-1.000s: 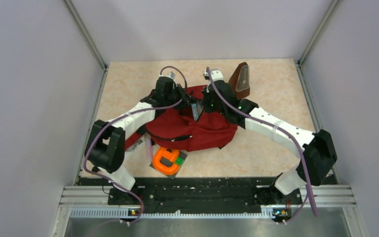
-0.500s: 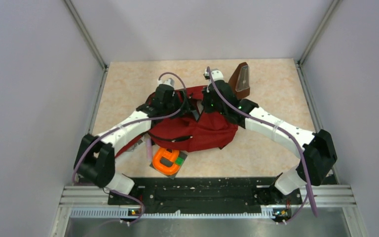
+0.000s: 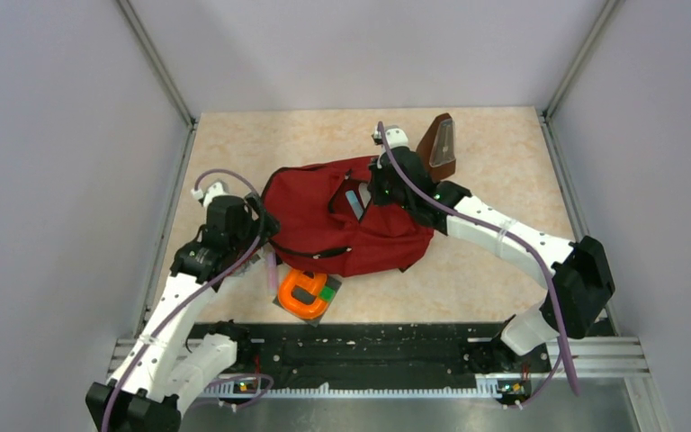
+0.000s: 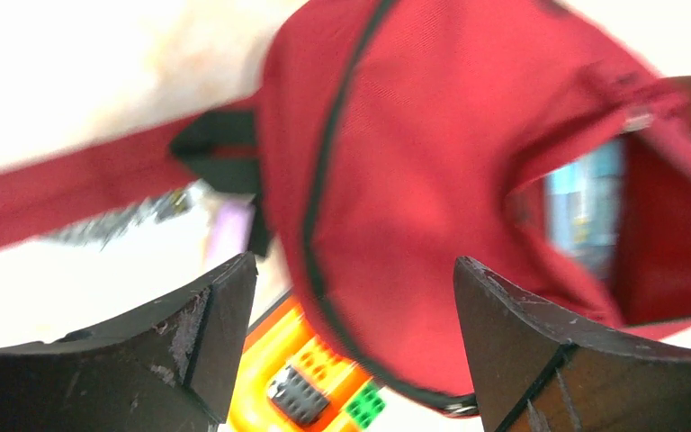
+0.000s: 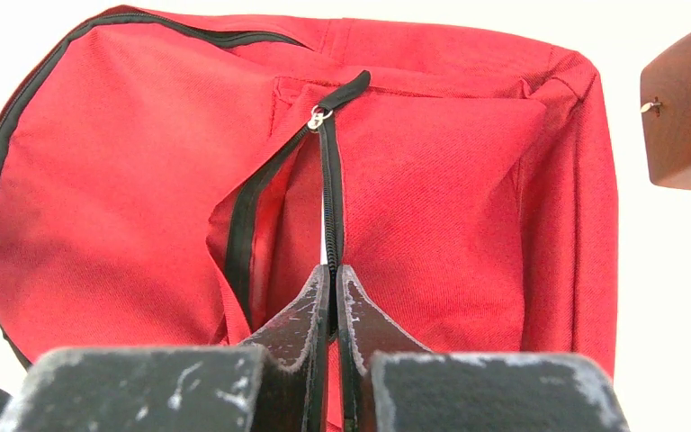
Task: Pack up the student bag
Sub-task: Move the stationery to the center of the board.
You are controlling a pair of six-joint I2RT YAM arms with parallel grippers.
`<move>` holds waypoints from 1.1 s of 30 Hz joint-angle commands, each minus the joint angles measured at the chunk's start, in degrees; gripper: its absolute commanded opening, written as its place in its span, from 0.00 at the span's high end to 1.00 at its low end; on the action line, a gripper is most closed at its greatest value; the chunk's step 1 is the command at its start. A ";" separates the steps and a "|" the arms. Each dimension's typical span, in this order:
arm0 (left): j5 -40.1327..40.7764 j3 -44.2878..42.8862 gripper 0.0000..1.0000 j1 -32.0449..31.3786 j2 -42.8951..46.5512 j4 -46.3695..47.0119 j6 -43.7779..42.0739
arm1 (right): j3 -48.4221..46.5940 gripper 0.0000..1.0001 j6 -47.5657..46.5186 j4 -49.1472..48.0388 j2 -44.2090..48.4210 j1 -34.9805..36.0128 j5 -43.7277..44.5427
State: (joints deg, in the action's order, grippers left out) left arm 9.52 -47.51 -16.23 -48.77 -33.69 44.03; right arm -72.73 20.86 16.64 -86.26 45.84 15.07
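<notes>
The student bag [image 3: 324, 229] lies mid-table, dark red with black zippers, its front pocket gaping. Something light blue [image 3: 354, 200] shows inside the opening. My right gripper [image 3: 374, 193] is at the bag's far right side, shut on the black zipper edge. In the right wrist view the zipper tape runs straight between the closed fingertips of the right gripper [image 5: 333, 274] on the bag [image 5: 126, 162]. My left gripper [image 3: 263, 225] hovers just left of the bag. In the left wrist view the left gripper [image 4: 355, 270] is wide open and holds nothing, above the bag [image 4: 432, 162].
A brown pyramid metronome [image 3: 438, 148] stands behind the right gripper, close to the bag. An orange object with small toy bricks [image 3: 304, 292] lies at the bag's near edge. A purple stick [image 3: 272, 268] and a grey packet [image 3: 250, 261] lie beside the strap. Metal rails border the table.
My left gripper has let go of the bag's opening, opened wide and drawn back to the left. The right gripper has stayed shut on the zipper edge.
</notes>
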 commanded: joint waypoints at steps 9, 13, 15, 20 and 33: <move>-1.95 16.38 0.24 1.11 3.73 -10.36 9.38 | 0.51 1.00 0.66 -4.84 3.94 -0.65 0.72; -4.31 17.67 0.37 1.03 1.24 -9.94 9.10 | 0.41 1.00 1.41 -3.72 4.44 -0.63 -0.58; -3.86 17.97 0.37 0.95 3.00 -10.18 9.50 | 1.83 1.00 2.34 -4.65 4.92 -0.64 -1.20; 1.00 18.42 0.25 0.99 14.56 -14.55 13.62 | 0.50 1.00 1.40 -4.20 3.58 -0.67 0.55; 2.05 19.18 0.41 1.02 17.41 -19.00 20.55 | -0.50 1.00 2.59 -2.96 3.80 -1.78 2.30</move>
State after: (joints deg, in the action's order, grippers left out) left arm 11.60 -28.86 -15.40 -26.39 -56.07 64.40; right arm -70.30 22.72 15.75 -85.08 45.19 15.38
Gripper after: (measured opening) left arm 0.573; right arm 0.007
